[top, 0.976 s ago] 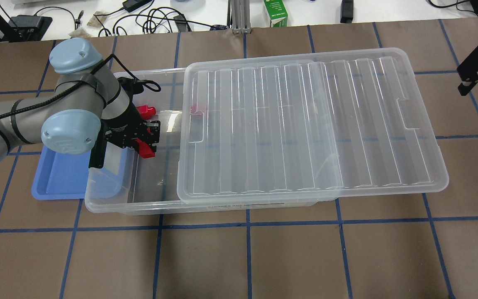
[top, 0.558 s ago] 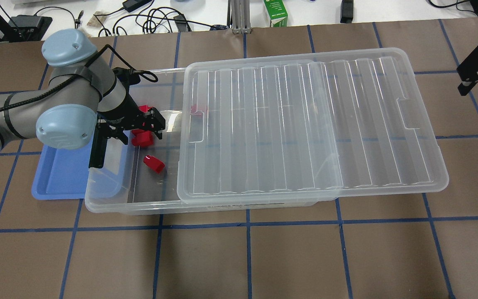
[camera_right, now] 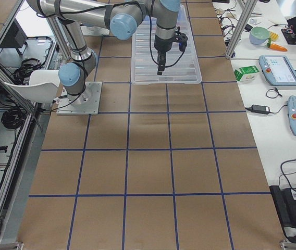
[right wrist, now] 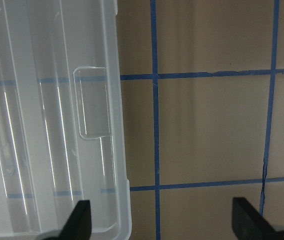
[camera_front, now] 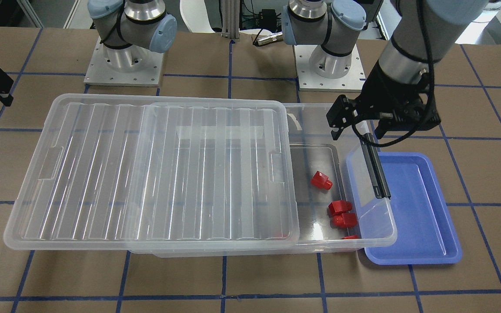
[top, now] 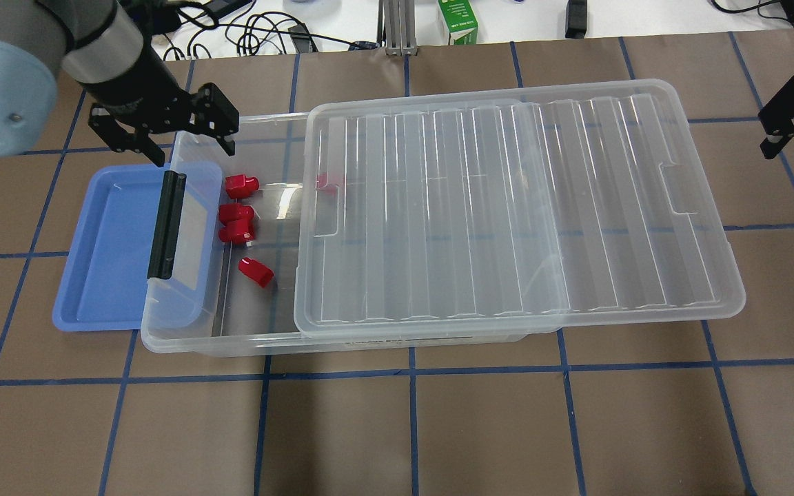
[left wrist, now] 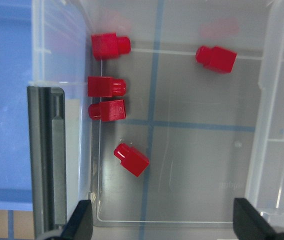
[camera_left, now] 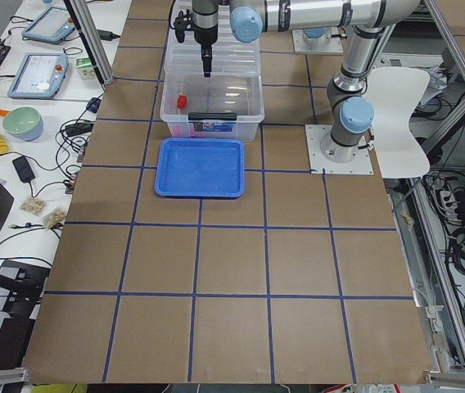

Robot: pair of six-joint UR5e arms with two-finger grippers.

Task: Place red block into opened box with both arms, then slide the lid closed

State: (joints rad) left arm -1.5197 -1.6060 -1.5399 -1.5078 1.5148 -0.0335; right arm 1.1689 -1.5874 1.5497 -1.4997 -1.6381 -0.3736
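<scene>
On the brown gridded table (top: 411, 427), the left gripper (top: 194, 153) hovered spread and empty at upper left above the box (top: 190, 342). The red blocks (top: 256, 271) lay inside. The right gripper (top: 790, 114), also spread, hung beside the lid (top: 507, 207), and sliding it shut seemed next.

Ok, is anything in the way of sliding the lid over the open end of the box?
Nothing lies on the rim. The red blocks lie low on the box floor, below where the lid slides. The left gripper hangs open over the latch-end corner, seemingly above lid level; its clearance is unclear.
</scene>
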